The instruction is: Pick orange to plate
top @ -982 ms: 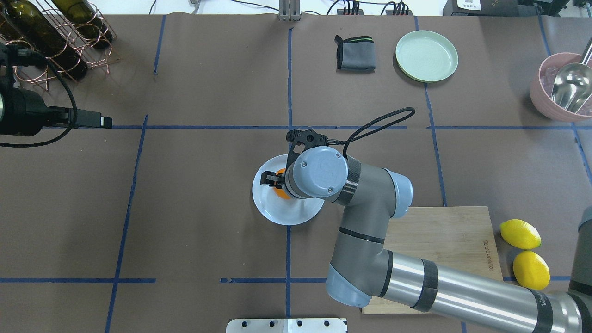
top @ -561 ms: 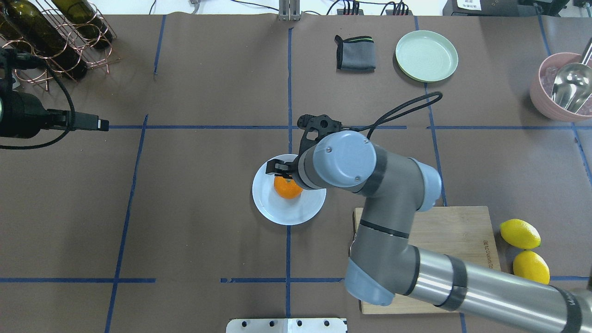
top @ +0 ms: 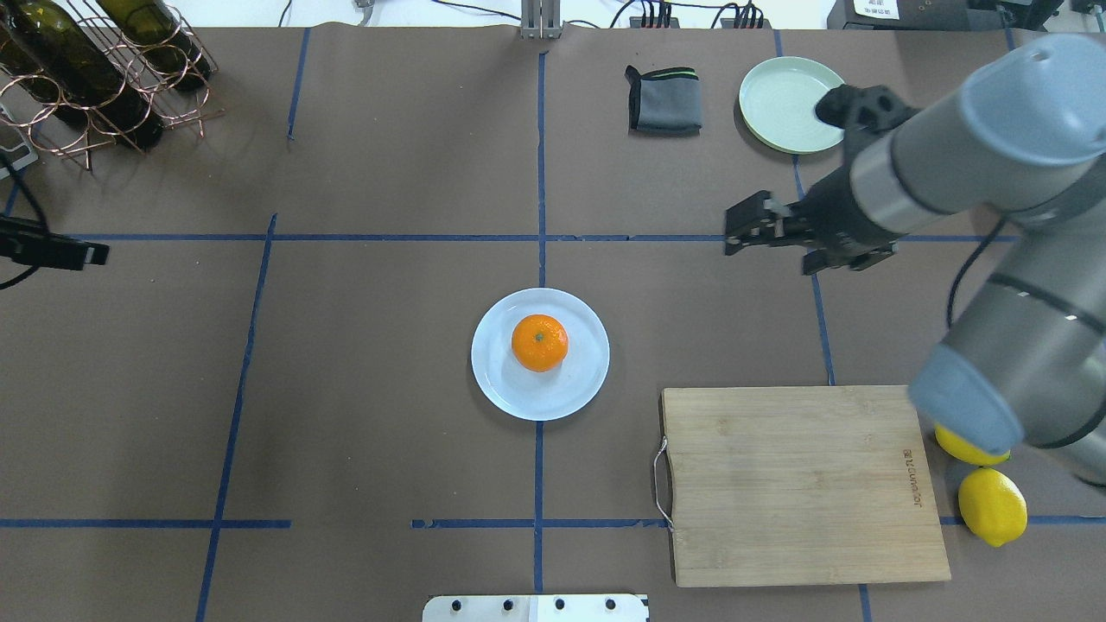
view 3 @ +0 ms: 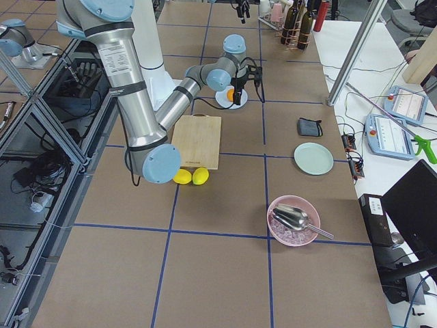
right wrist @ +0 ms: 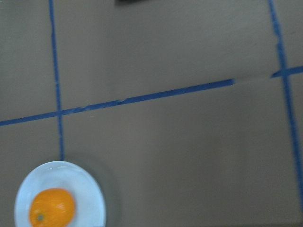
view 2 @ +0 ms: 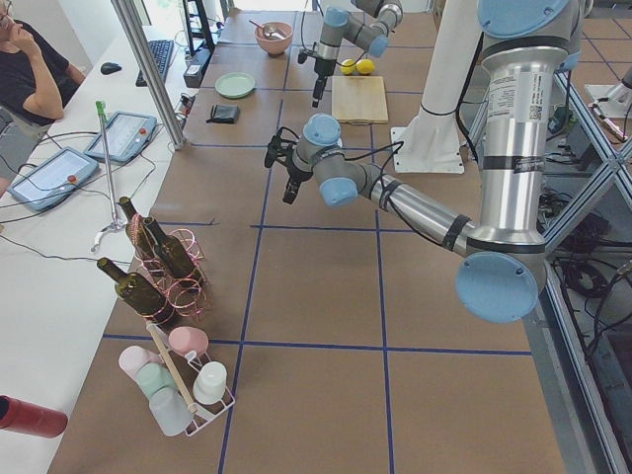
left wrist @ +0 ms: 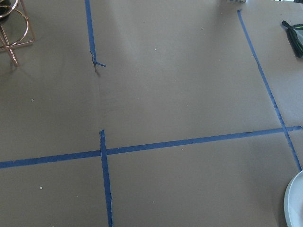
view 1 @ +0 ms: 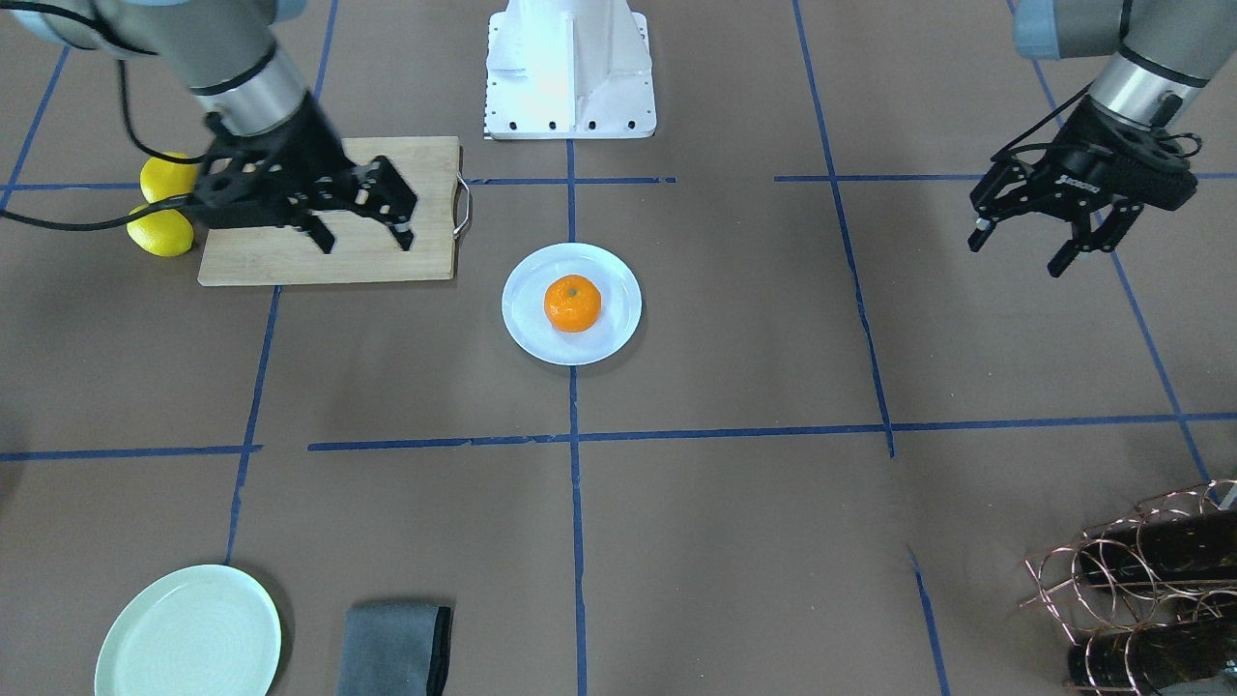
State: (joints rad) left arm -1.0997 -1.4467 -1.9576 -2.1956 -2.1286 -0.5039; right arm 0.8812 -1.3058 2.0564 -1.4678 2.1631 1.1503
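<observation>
Brown paper crossed with blue tape covers the desk (top: pixel 346 363). Near its middle we see the plate (top: pixel 518 393), and the orange (top: pixel 539 342) sits on it close to the centre, stem dimple up. Our right tool (view 1: pixel 365 237) hangs raised above the desk, well apart from the plate, jaws spread wide with nothing between them. Our left tool (view 1: pixel 1017 253) hangs well off on the other side, equally wide open and empty. Two lemons (top: pixel 992 505) lie just beside a wooden cutting board (top: pixel 804 484).

Two lemons (top: pixel 992 506) lie just beside the wooden cutting board (top: pixel 804 484).
</observation>
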